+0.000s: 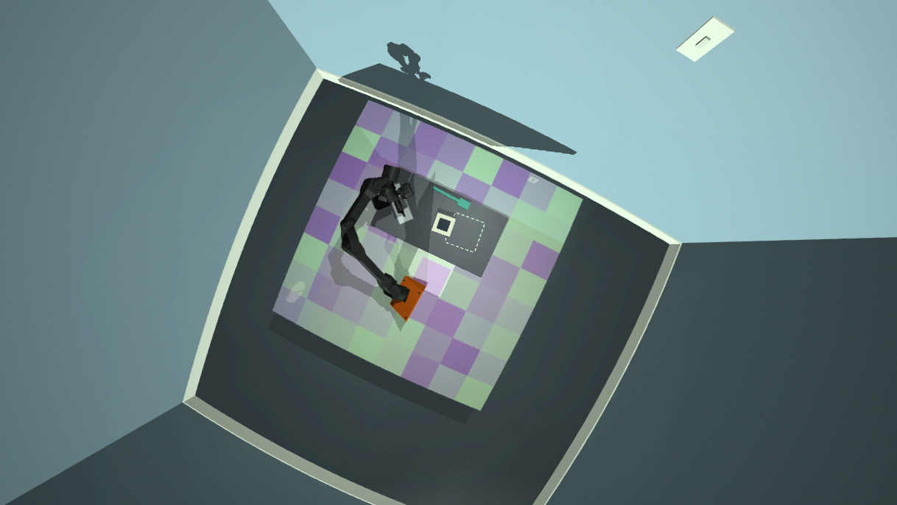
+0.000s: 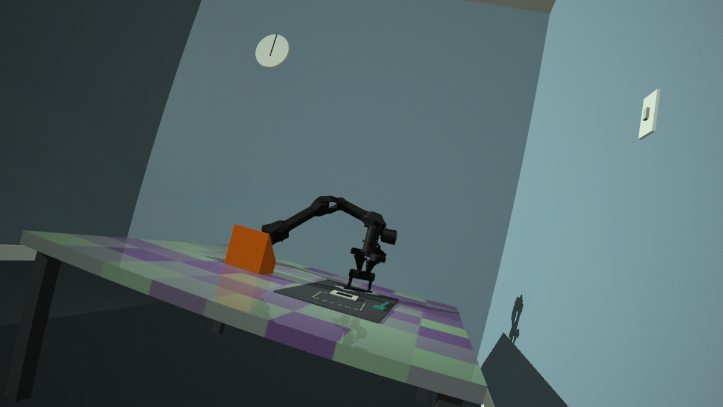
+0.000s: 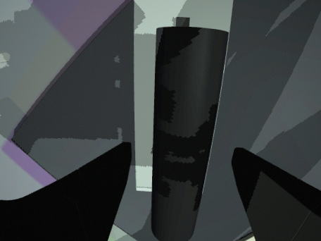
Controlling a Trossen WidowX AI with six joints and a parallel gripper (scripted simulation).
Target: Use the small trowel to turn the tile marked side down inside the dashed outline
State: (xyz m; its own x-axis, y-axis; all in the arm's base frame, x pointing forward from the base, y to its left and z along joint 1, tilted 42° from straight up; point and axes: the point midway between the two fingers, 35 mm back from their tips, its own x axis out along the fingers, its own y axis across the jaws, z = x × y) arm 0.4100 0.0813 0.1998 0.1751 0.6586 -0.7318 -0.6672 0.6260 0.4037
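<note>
The trowel [image 1: 403,216] [image 2: 362,275] [image 3: 190,88] has a flat pale blade and a raised black handle on posts. It stands blade down on the dark mat [image 1: 489,252] [image 2: 298,291]. My gripper [image 2: 364,270] [image 3: 182,152] is open, its fingertips on either side of the handle, with a gap on both sides in the wrist view. The square cream tile [image 1: 444,224] [image 2: 344,294] lies flat, its dark marked side up, at the left edge of the dashed outline [image 1: 480,237] [image 2: 362,306] in the top view, partly over it.
A teal spatula-like tool [image 1: 463,203] [image 2: 380,305] lies on the mat beyond the tile, near the mat's upper edge in the top view. The arm's orange base block [image 1: 409,301] [image 2: 247,247] stands on the checkered table [image 1: 445,316] [image 2: 303,326].
</note>
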